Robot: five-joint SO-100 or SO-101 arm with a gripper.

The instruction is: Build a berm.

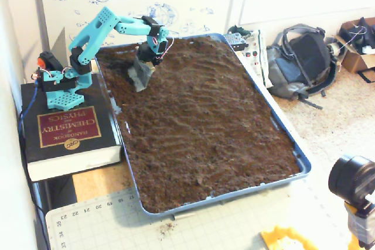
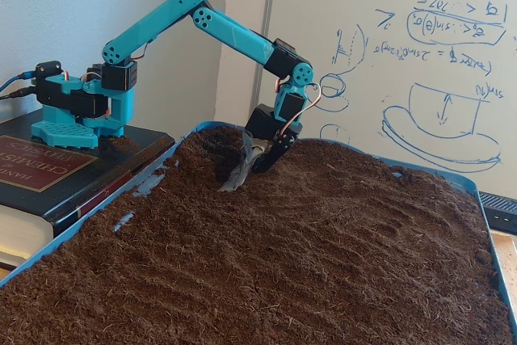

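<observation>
My teal arm reaches from its base (image 1: pixel 58 89) over the far left corner of the blue tray (image 1: pixel 293 144). The gripper (image 1: pixel 140 80) points down, and its grey scoop-like blade (image 2: pixel 236 169) has its tip in the dark brown soil (image 1: pixel 199 121). A dark finger (image 2: pixel 269 155) stands just right of the blade in a fixed view; their tips touch the soil, so the jaw gap is unclear. No berm shows in either fixed view: the soil lies roughly flat with faint raked lines, slightly heaped by the gripper (image 2: pixel 242 177).
The arm's base stands on a thick black chemistry handbook (image 1: pixel 64 133) left of the tray. A whiteboard (image 2: pixel 388 62) rises behind. A backpack (image 1: pixel 302 60) and electronics (image 1: pixel 249 45) lie to the right, with a cutting mat (image 1: pixel 105 221) and a camera (image 1: pixel 354 182) in front.
</observation>
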